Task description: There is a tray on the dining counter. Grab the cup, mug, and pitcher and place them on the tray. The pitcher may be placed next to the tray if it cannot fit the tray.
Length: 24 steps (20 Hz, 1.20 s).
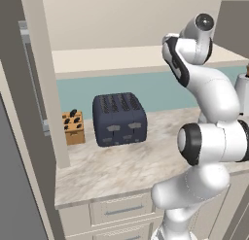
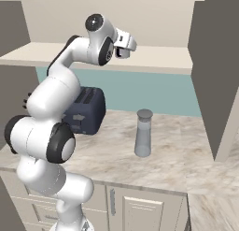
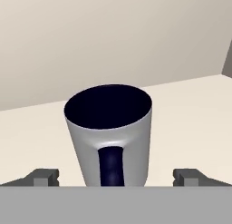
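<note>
One mug, pitcher beside toaster

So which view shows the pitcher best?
The right base view: the pitcher stands whole and upright on the marble counter. The left base view catches just a sliver at its right edge.

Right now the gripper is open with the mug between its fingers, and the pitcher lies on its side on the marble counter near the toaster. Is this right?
Not quite. The pitcher stands upright on the marble counter near the toaster, as the right base view shows. The rest holds: in the hand view the gripper is open with the mug between its fingers.
</note>
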Tool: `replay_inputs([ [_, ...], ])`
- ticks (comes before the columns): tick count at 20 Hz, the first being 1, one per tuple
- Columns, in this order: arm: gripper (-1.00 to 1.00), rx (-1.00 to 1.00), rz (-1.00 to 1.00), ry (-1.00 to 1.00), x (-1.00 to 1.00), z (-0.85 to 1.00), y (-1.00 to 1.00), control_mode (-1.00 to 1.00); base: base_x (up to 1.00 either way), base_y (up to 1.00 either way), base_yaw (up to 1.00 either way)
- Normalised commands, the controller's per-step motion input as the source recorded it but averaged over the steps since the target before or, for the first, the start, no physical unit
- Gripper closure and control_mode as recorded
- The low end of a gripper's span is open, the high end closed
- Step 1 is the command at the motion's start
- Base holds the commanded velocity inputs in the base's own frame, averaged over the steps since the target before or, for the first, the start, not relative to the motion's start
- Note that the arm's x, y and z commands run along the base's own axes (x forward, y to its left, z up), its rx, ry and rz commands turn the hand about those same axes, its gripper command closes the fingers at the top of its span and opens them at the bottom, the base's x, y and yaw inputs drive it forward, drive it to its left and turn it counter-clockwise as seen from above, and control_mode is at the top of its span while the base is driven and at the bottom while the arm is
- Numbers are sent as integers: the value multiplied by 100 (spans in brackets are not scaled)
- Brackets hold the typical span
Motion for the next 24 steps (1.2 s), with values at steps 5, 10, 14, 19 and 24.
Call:
replay_inputs([
  [5, -100, 0, 0, 0, 8, -10, 0, -100, 0, 0, 0],
  [10, -100, 0, 0, 0, 8, -15, 0, -100, 0, 0, 0],
  [14, 100, 0, 0, 0, 12, -4, 0, -100, 0, 0, 0],
  [19, 100, 0, 0, 0, 1, 0, 0, -100, 0, 0, 0],
  [24, 100, 0, 0, 0, 0, 0, 0, -100, 0, 0, 0],
])
